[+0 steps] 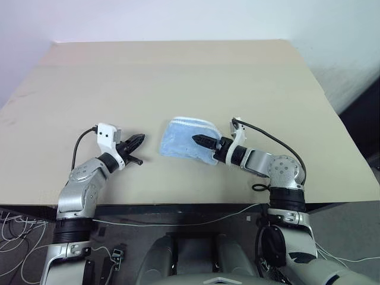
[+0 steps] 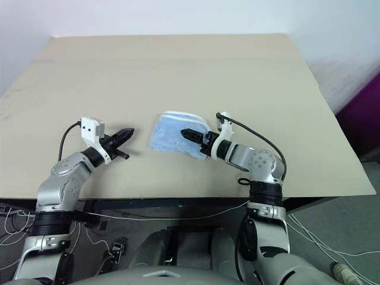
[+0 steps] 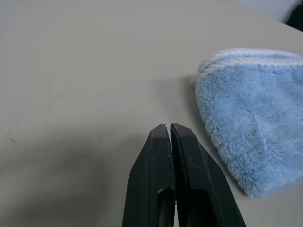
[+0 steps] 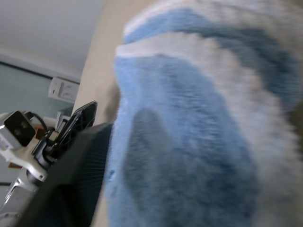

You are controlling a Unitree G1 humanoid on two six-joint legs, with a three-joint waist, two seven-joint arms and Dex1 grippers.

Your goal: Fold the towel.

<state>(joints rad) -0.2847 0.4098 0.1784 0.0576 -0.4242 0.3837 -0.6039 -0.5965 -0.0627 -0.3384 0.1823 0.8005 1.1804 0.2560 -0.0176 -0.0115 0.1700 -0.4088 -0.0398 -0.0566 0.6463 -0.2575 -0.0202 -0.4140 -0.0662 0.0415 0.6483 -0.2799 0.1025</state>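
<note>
in the eye views the towel point(image 1: 185, 140) lies folded into a small bundle near the middle of the counter point(image 1: 178, 77), toward its near edge. the left gripper point(image 1: 138, 142) sits just beside the towel on its left, apart from it, fingers pressed together on nothing. the right gripper point(image 1: 200, 140) reaches over the towel from the right; it is open, not yet grasping. the left wrist view adds the stacked whitish hems at the towel's point(image 3: 251, 118) folded edge and the clenched fingers point(image 3: 187, 175) clear of the cloth. the right wrist view shows terry pile point(image 4: 199, 123) up close, with the left gripper point(image 4: 78, 124) beyond it.
</note>
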